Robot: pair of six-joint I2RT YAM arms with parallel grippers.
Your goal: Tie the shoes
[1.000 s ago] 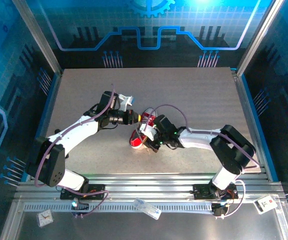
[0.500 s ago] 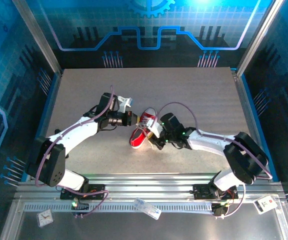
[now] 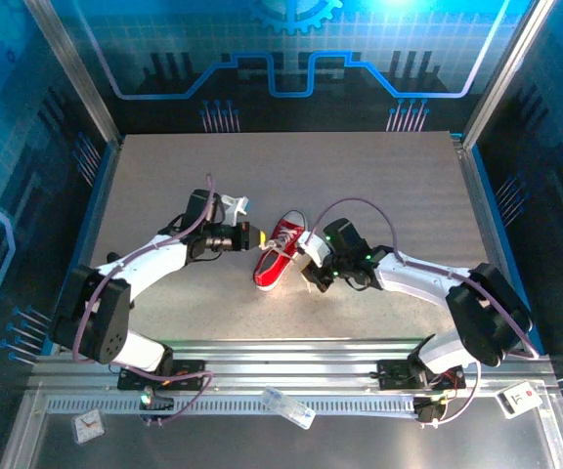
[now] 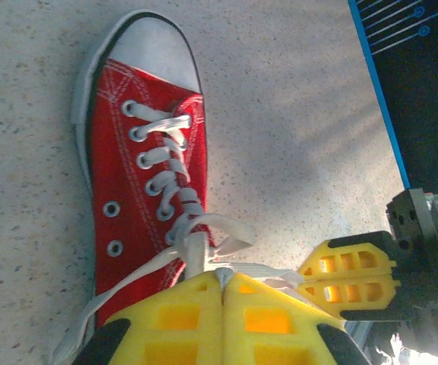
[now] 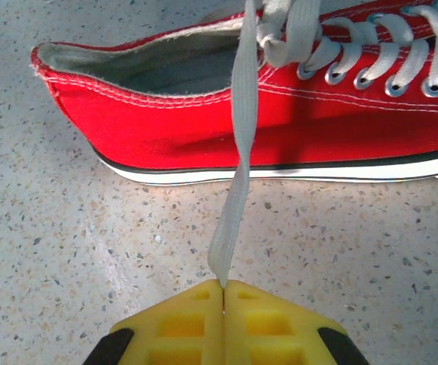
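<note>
**A:** Since the speckled grey table top [image 3: 389,186] is the biggest thing in front of us, where on it does the shoe sit?

**B:** Near the middle, upright on its sole, between the two grippers. It is a small red canvas low-top sneaker [image 3: 280,252] with a white rubber sole and toe cap, its toe toward the far edge.

**A:** How will it handle?

**B:** It looks light to me, and nothing pins it down. A hard tug would probably drag it across the table rather than tighten anything. The canvas upper is soft, and only the sole looks stiff.

**A:** And the long white laces [image 4: 166,163]?

**B:** They are flat, limp tape, crossed loosely at the top, with no bow tied yet. They will flop and twist, so I would take each one near its free end, pinched flat across its width.

**A:** What about the pincers?

**B:** The left gripper [image 4: 221,280] has its yellow pads [image 4: 181,312] pressed together. One lace tail [image 4: 194,255] runs into the seam and appears to be pinched there. The right gripper [image 5: 223,287] is clamped on the other lace tail [image 5: 238,152], which stretches straight from the shoe's throat down past the sole.
</note>
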